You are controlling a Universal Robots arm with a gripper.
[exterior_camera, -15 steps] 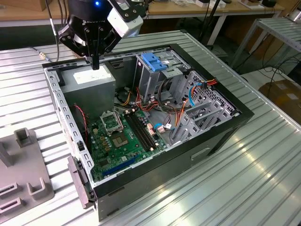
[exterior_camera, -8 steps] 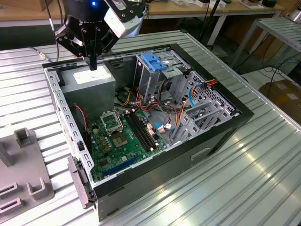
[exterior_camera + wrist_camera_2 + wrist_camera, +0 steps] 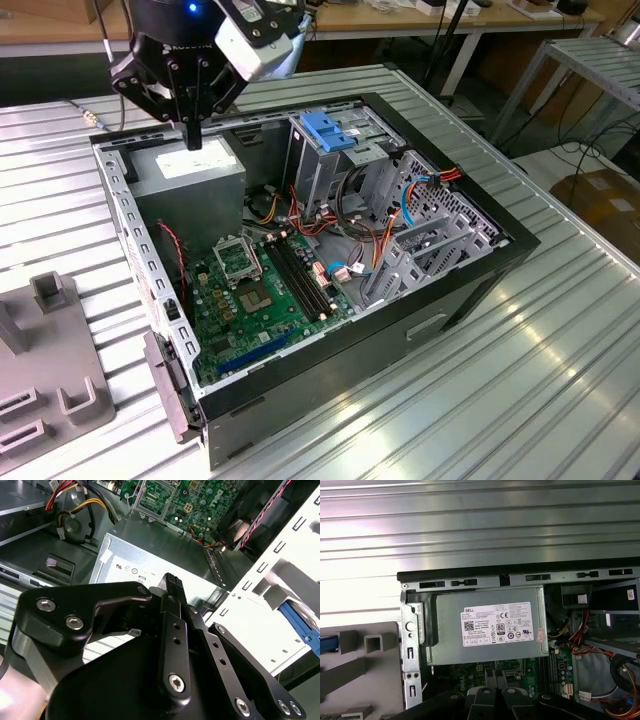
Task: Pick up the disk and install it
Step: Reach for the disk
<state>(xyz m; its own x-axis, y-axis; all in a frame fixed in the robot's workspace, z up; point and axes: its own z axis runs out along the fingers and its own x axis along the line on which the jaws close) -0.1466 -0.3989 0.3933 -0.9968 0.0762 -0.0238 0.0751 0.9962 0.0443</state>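
Note:
My gripper point(image 3: 193, 138) hangs over the far corner of the open computer case point(image 3: 480, 270), on the exterior view's left. Its fingers point down, pressed together with nothing between them. Right below them lies the grey power supply box with a white sticker point(image 3: 485, 625). The fingertips point(image 3: 172, 582) show against that box in the second wrist view. The disk is only partly in view. A thin blue sliver point(image 3: 326, 643) shows in the grey fixture point(image 3: 365, 652) outside the case, and it is part of the disk's caddy.
A bare blue plastic bracket point(image 3: 330, 130) sits on top of the metal drive cage point(image 3: 345, 165) at the back of the case. The green motherboard point(image 3: 265, 285) and loose cables point(image 3: 400, 200) lie inside. The grey fixture point(image 3: 45, 370) stands on the ribbed metal table point(image 3: 520, 380).

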